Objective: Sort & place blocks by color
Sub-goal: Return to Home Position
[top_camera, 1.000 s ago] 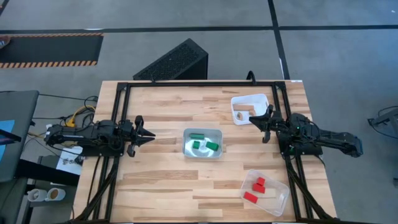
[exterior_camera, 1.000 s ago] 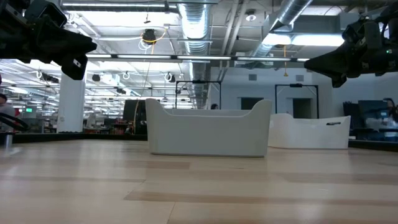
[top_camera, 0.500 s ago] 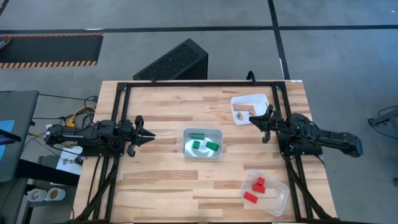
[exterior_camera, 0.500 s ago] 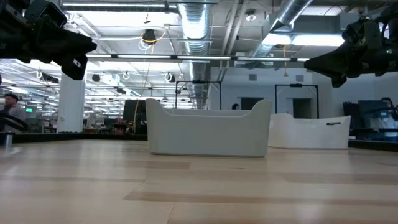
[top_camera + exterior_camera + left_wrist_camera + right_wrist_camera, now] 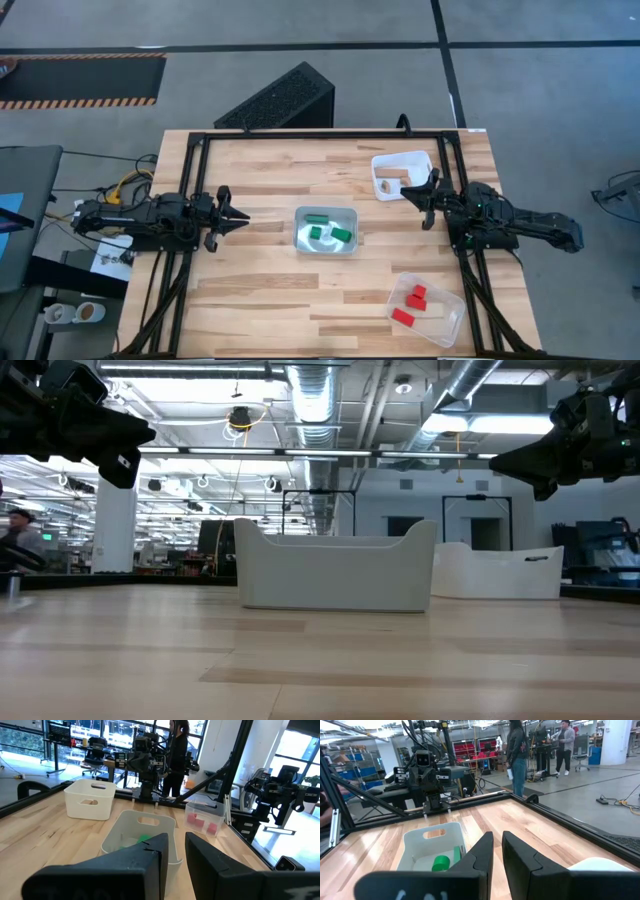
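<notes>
Pale wooden worktop (image 5: pixel 260 290) lies under me. My left gripper (image 5: pixel 236 222) and right gripper (image 5: pixel 410 194) hover with fingers nearly together, holding nothing. Between them, green blocks (image 5: pixel 327 234) sit in the middle tray (image 5: pixel 301 217); red blocks (image 5: pixel 413 301) (near right) and wood blocks (image 5: pixel 389 183) are trayed too. They look light, stiff; I'd pinch flat sides.

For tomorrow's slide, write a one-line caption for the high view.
Green blocks, red blocks and wood blocks sorted into separate trays; both arms idle at the table's sides.
</notes>
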